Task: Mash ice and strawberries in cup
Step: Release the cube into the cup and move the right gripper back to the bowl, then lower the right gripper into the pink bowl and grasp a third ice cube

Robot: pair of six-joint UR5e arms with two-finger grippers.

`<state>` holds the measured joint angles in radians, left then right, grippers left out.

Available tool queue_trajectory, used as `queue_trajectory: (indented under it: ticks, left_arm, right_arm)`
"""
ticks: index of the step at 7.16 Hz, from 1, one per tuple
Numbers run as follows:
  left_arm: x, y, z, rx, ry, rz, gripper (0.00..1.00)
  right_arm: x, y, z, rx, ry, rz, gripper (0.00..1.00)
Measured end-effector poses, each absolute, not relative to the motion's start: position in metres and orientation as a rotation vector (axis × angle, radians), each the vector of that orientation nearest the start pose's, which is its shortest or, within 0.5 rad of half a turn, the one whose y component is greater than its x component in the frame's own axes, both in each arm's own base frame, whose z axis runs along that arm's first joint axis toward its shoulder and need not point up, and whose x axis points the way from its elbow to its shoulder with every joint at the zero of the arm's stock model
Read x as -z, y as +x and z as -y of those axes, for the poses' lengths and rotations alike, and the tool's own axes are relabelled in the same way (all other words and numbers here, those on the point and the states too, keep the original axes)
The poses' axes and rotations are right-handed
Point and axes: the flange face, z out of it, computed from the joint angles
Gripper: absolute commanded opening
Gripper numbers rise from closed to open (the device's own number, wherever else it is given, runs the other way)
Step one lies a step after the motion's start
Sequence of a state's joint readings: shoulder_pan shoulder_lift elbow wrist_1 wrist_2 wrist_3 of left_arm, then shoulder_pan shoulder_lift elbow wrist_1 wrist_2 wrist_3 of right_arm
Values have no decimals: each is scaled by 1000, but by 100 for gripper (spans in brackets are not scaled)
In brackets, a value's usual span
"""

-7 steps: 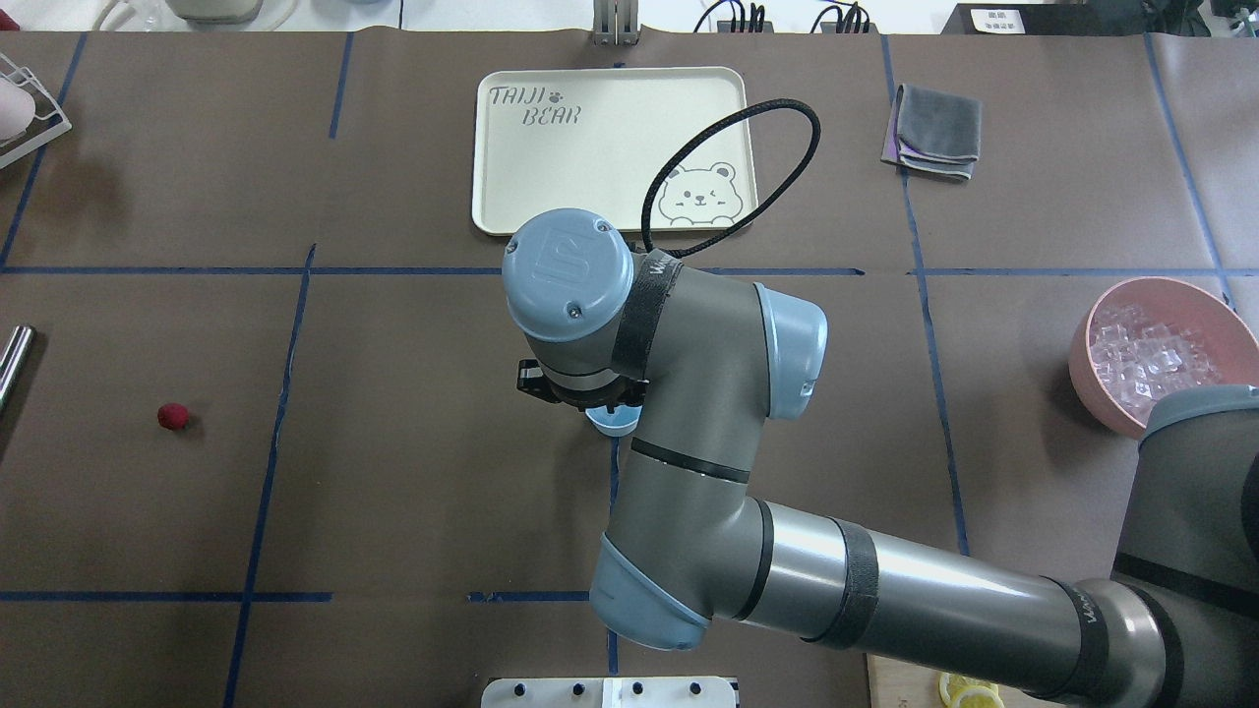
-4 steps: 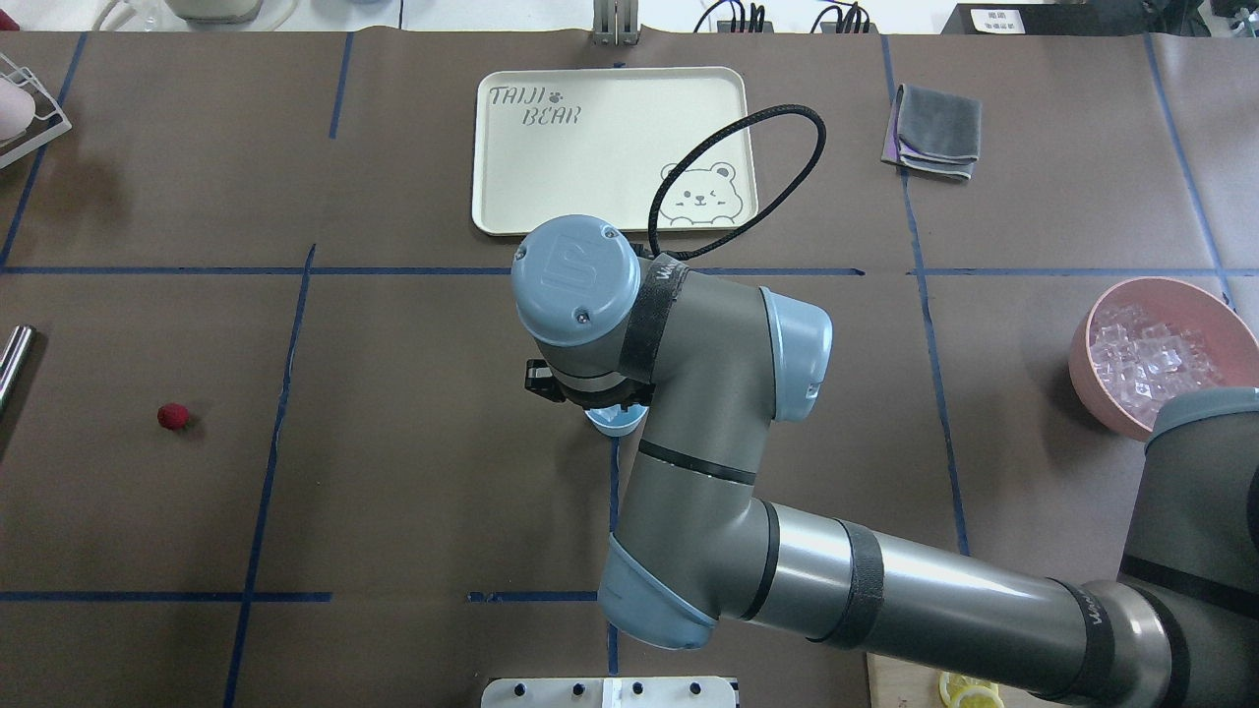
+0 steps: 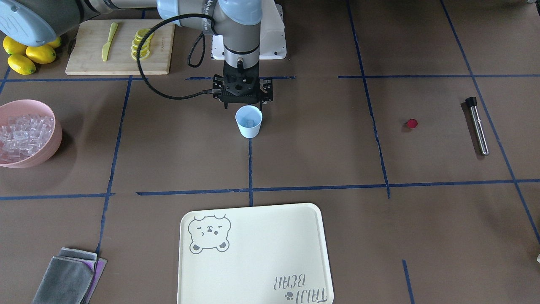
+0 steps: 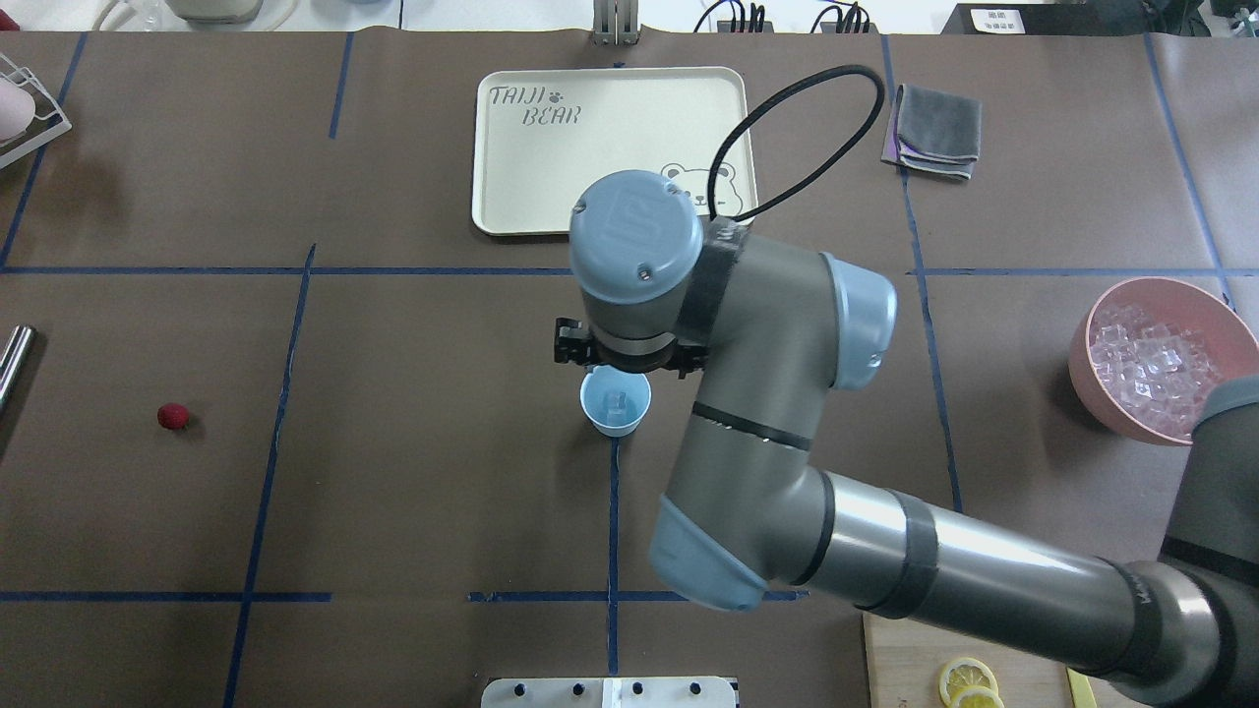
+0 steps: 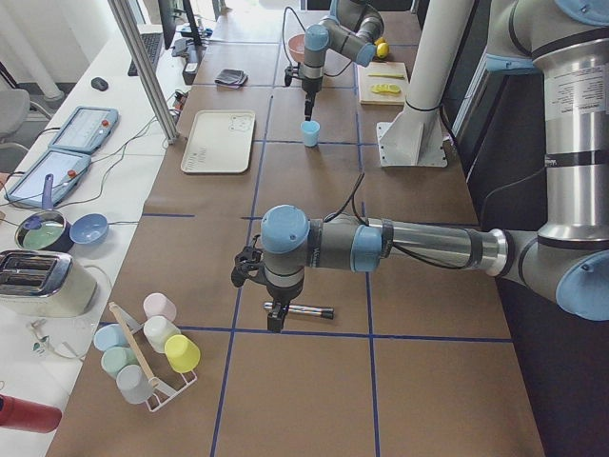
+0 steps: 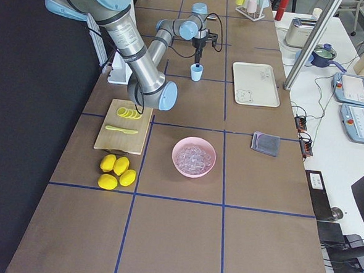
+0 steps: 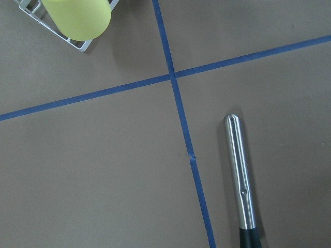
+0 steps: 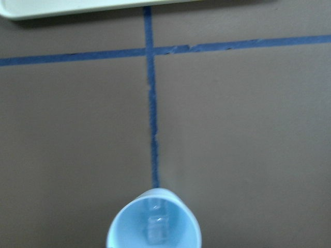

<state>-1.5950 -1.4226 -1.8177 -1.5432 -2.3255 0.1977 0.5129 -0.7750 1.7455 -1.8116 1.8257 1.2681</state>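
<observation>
The light blue cup (image 4: 615, 401) stands upright at the table's middle, with one clear ice piece (image 4: 617, 402) in it. It also shows in the front view (image 3: 249, 121) and the right wrist view (image 8: 153, 219). My right gripper (image 3: 243, 99) hangs just beside and above the cup, on the robot's side; its fingers are hidden. The small red strawberry (image 4: 173, 416) lies alone far to the left. My left gripper (image 5: 276, 319) hovers over a steel muddler (image 7: 240, 175); it is open.
A pink bowl (image 4: 1161, 283) of ice sits at the right edge. A cream tray (image 4: 610, 147) and a grey cloth (image 4: 934, 128) lie at the far side. A cutting board (image 3: 120, 46) with lemon slices and whole lemons (image 3: 29, 52) lies near the robot. A cup rack (image 5: 152, 352) stands at the left end.
My right arm has moved right and towards the tray. The cup, half hidden under the wrist before, now shows fully with an ice piece inside.
</observation>
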Motion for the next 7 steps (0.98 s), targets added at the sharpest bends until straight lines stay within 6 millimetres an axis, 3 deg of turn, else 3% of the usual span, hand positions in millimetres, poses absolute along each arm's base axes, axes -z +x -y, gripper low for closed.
queue_trajectory:
  ticks: [1, 4, 6, 7]
  left_arm:
    - [-610, -76, 430, -192, 151, -743, 100]
    - [-605, -75, 429, -197, 159, -744, 100]
    - [-599, -75, 427, -202, 169, -744, 100]
    - [-596, -74, 427, -204, 175, -752, 100]
  right_arm:
    - [-172, -474, 435, -70, 91, 763, 99]
    - [-298, -285, 465, 112, 125, 716, 99]
    - [-393, -173, 460, 220, 117, 701, 99]
    - [-442, -134, 450, 251, 120, 710, 98]
